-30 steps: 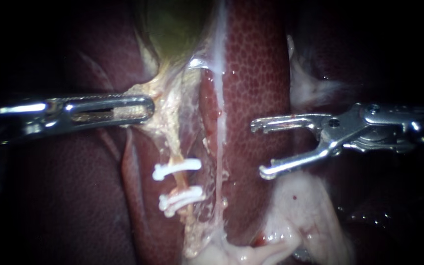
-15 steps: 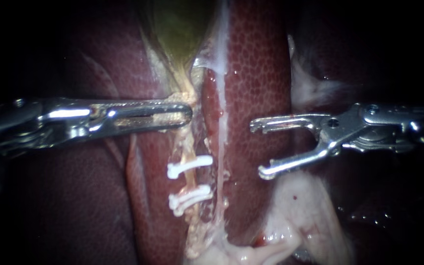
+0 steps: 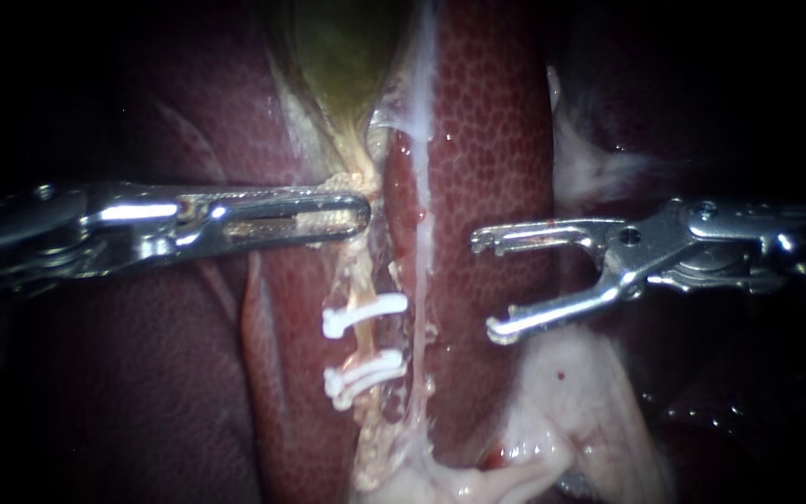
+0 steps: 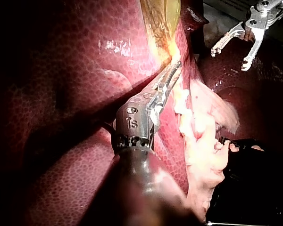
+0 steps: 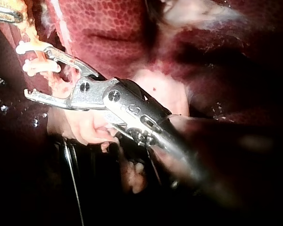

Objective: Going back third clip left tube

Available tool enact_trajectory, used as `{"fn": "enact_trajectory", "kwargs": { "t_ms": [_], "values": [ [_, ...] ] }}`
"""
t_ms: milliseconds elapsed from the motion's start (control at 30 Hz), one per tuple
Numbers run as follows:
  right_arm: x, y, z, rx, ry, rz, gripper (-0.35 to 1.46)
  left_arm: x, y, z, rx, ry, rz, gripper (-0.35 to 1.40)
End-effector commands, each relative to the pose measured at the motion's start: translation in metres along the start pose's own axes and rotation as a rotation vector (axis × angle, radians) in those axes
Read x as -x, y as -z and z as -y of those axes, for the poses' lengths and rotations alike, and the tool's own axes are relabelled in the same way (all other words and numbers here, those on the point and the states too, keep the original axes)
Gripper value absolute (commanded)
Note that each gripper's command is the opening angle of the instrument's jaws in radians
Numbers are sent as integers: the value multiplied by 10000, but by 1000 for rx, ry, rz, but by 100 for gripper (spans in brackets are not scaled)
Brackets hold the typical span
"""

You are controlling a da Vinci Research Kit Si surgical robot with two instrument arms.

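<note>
**Right instrument beside the clipped left tube, jaws apart and empty.**
Back the right instrument (image 3: 483, 285) out along its own shaft, with both jaw tips lifted off the liver (image 3: 487, 140); the open room appears to lie on its entry side. The clips (image 3: 364, 315) sit on the left tube (image 3: 363, 343), apart from those jaws. The left instrument (image 3: 328, 213) has its jaws clamped on pale tissue (image 3: 358, 173) above the clips.

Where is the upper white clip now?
In the endoscope view, the upper white clip sits across the tube left of centre, below the left instrument and left of the right instrument, jaws open.
</note>
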Motion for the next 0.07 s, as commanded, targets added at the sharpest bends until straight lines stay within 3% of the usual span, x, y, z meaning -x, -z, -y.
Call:
{"fn": "enact_trajectory", "kwargs": {
  "t_ms": [33,67],
  "values": [
    [0,1,0,-1,0,0,60,0,0,0,0,0,0,-35],
    [0,2,0,-1,0,0,60,0,0,0,0,0,0,-35]
  ]
}}
